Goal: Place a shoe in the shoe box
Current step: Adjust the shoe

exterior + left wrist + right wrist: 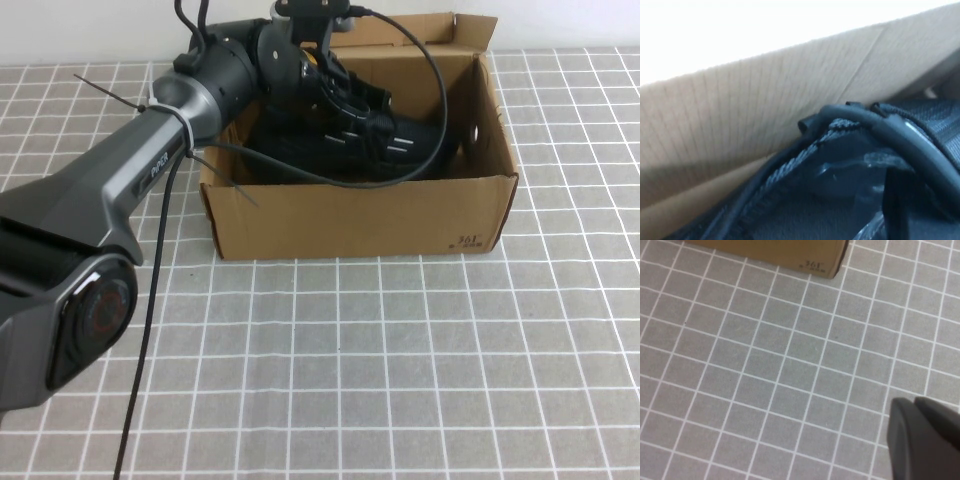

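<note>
Toward the far side of the grey worktop point(400, 380) with its white grid lines stands the brown cardboard rectangular shoe box point(360, 215), open at the top, its attached flap lid point(440, 30) standing up at the back. A small dark print sits at the front corner of the box's near wall, and a small hole shows in its right side wall. Inside the box lies the all-black knit lace-up shoe point(400, 140), with small white dashes visible on its side. The left arm reaches from the near left across the box's left rim, and the left end effector point(350, 105) is down inside the box, right at the shoe; whether it is spread or pinching the shoe cannot be told. From the left wrist view, black knit fabric and a black cable point(890, 130) fill the frame against the inner cardboard wall. The right end effector point(922, 440) hovers over bare worktop, apart from the box's printed corner; its fingers are closed on nothing.
</note>
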